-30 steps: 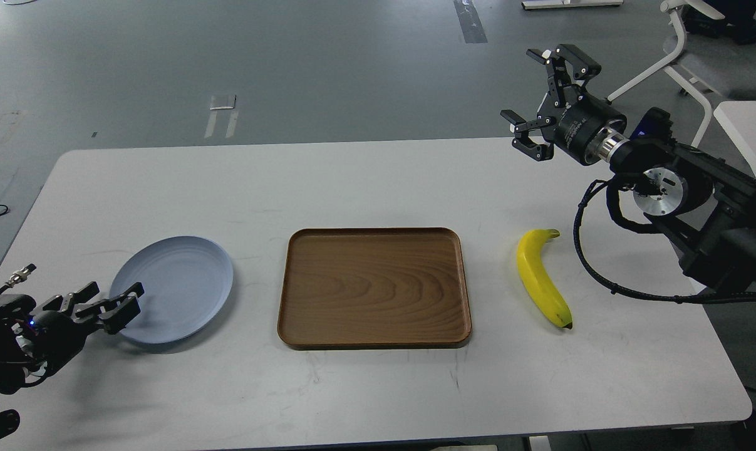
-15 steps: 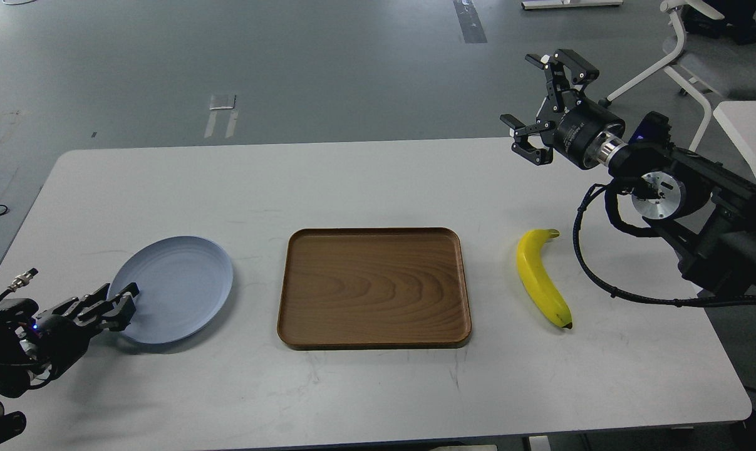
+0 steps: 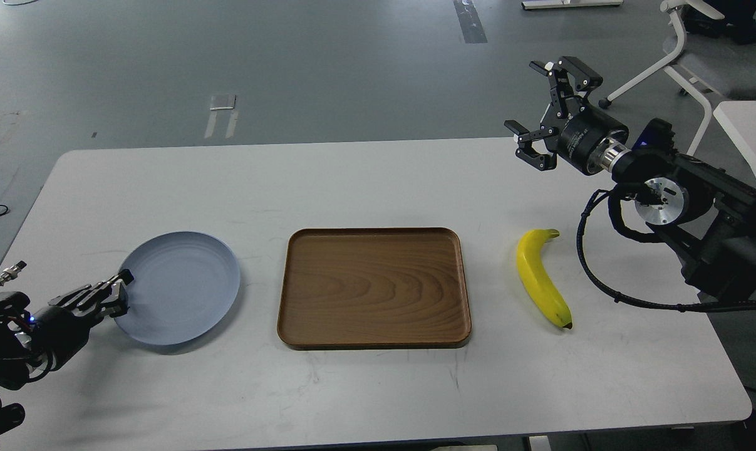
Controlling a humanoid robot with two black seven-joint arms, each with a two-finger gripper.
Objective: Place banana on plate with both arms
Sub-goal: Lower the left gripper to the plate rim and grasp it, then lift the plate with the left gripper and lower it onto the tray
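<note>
The pale blue-grey plate [image 3: 180, 287] lies at the left of the white table. My left gripper [image 3: 119, 294] is shut on the plate's left rim, and that side looks slightly lifted. The yellow banana [image 3: 538, 275] lies on the table to the right of the wooden tray, stem pointing away from me. My right gripper [image 3: 550, 109] is open and empty, held high above the table's back right, well behind the banana.
A rectangular brown wooden tray [image 3: 374, 287] lies at the table's middle, between plate and banana. A white chair [image 3: 691, 56] stands on the floor behind my right arm. A second white tabletop [image 3: 750, 134] shows at the far right edge.
My left gripper closed on the plate's left rim, and the plate shifted a little right and up. My right gripper drifted slightly right and stayed open.
</note>
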